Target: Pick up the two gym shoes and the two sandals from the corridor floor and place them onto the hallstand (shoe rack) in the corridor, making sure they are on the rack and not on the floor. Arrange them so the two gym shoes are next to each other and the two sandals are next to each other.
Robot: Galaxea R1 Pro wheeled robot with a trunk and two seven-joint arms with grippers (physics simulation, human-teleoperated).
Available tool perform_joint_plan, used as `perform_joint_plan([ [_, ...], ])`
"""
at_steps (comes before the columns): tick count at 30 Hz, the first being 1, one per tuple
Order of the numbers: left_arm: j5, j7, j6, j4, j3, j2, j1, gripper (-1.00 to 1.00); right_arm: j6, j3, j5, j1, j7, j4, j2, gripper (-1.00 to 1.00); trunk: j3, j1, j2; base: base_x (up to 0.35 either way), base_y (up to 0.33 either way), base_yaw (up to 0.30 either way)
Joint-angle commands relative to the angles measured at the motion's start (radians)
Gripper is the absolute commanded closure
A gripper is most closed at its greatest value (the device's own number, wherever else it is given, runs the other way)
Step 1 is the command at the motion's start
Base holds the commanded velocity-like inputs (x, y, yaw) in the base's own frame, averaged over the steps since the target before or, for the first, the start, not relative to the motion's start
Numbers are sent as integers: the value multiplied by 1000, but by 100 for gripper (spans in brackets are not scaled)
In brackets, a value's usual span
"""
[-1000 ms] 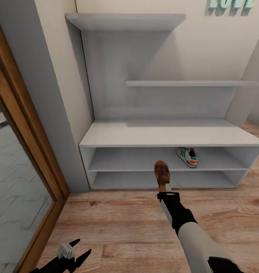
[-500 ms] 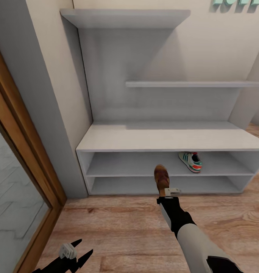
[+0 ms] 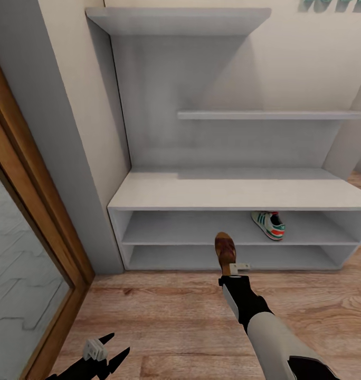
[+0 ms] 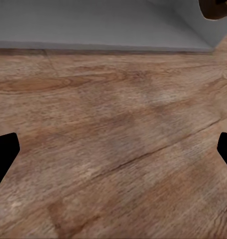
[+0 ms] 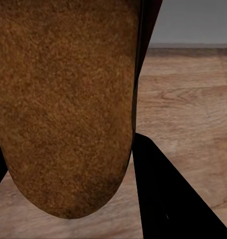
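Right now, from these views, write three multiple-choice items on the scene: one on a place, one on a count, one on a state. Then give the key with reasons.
1. Where is the gym shoe?
A. on the hallstand's upper open shelf level
B. on the bench top
C. on the corridor floor

2. How many gym shoes show on the hallstand?
A. none
B. one
C. three

3. What is the state of the right gripper?
A. open and empty
B. shut on a sandal
C. shut on a gym shoe

Key: 1 A, the head view shows the white and green shoe lying on the upper of the two open levels, toward the right end. 2 B, a single sneaker lies there. 3 B, the brown sandal sticks up from the right gripper in front of the shelves, and its sole sits between the jaws in the right wrist view. The left gripper hangs open above the corridor floor.
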Motion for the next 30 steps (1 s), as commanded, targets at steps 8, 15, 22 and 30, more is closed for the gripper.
perform_joint_plan([
  [8, -11, -4, -6, -3, 6, -1, 0, -100, 4, -7, 7, 0, -2, -4, 0, 100, -21, 1, -1, 0, 0, 1],
  [15, -8, -9, -8, -2, 6, 0, 2, -100, 4, -7, 8, 0, -3, -3, -1, 100, -27, 1, -1, 31, 0, 0],
  [22, -9, -8, -7, 0, 6, 1, 2, -100, 4, -7, 8, 0, -4, -3, -1, 100, -27, 1, -1, 87, 0, 0],
  [30, -10, -7, -7, 0, 6, 1, 2, -100, 4, -7, 8, 1, -4, -3, -1, 100, -27, 1, -1, 269, 0, 0],
])
